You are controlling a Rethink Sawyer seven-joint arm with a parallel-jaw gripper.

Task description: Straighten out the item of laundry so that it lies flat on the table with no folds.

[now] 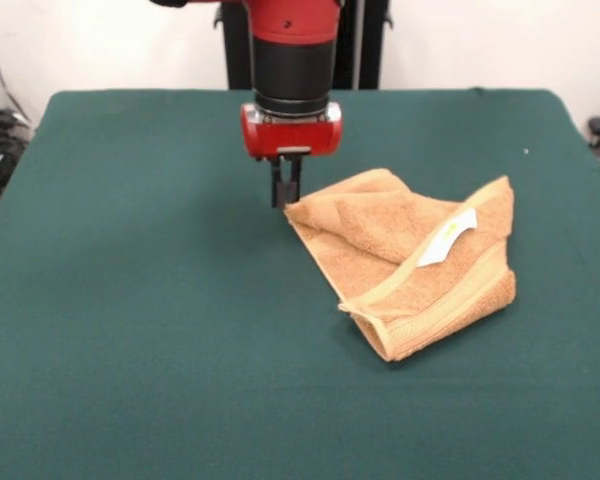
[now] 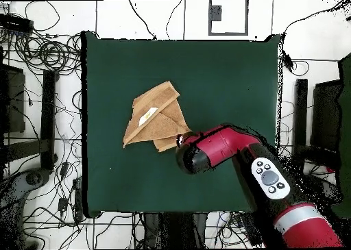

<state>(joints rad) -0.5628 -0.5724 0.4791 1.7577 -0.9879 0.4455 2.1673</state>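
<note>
Towel: the orange-tan towel (image 1: pixel 405 265) is nowhere near flat, it's bunched and folded over itself, sitting right of centre in the front view and upper-left of centre in the overhead view (image 2: pixel 154 117).

Label: white tag with a gold mark (image 1: pixel 447 238), lying on top of the folds toward the right side of the towel from the front; from above it's just a small pale sliver (image 2: pixel 147 116).

Surface: dark green cloth (image 1: pixel 130 330), way bigger than the towel.

Claw: dark tips (image 1: pixel 285 186) hang under the red wrist block, right at the towel's upper-left corner in the front view. The two fingers look drawn close together, only a narrow gap. Can't tell if they've actually pinched the cloth edge or just sit beside it.

Front view only: the claw tips, the raised fold ridges and the border band along the towel's lower edge.

Overhead only: the red arm (image 2: pixel 226 148) comes in from the lower right and its round end hides the claw completely, right next to the towel's lower-right corner.
</note>
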